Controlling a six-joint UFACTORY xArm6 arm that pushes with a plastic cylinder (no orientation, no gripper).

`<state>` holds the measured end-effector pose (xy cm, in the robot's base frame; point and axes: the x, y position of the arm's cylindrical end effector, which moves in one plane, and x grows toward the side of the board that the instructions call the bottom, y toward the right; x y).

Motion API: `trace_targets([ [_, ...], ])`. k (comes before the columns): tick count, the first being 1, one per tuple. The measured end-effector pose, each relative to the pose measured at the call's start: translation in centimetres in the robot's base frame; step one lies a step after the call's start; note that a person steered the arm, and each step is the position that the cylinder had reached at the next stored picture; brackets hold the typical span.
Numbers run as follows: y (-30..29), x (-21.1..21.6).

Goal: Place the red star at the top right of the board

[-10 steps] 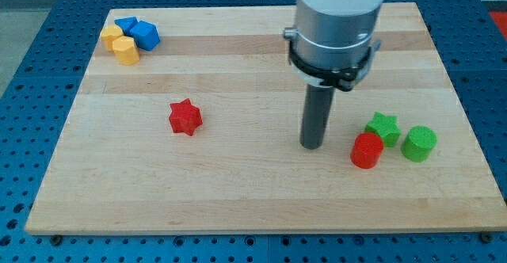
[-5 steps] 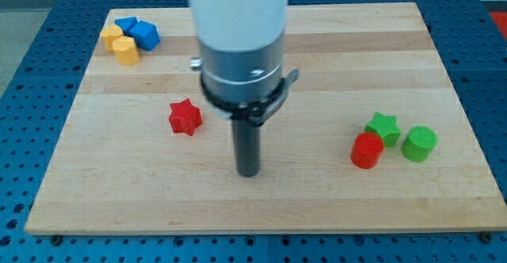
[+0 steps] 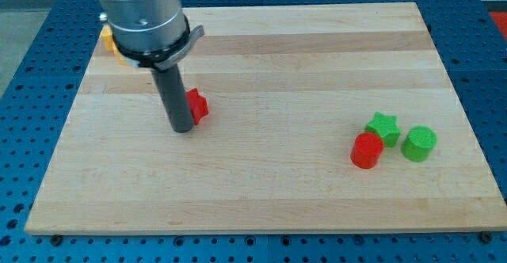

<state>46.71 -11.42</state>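
Observation:
The red star (image 3: 197,105) lies left of the board's middle, partly hidden behind my rod. My tip (image 3: 182,128) rests on the board against the star's left and lower side, seemingly touching it. The wooden board's (image 3: 317,65) top right corner (image 3: 412,9) lies far off to the view's right.
A red cylinder (image 3: 367,150), a green star (image 3: 383,127) and a green cylinder (image 3: 419,143) cluster at the right. Two yellow blocks peek out at the top left behind the arm's grey body (image 3: 142,13); other blocks there are hidden.
My tip has swept from the right of centre across the board to the left and up, reaching the red star, which has shifted slightly up and right. The arm now partly hides the top-left blocks.

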Motion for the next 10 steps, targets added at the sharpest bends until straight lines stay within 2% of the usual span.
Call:
trace_targets([
  [3,1.1,-11.5],
  [4,-0.3,-14.0],
  [6,17.2,-15.4],
  [7,23.2,-16.7],
  [8,23.1,-15.3],
  [10,29.0,-19.0],
])
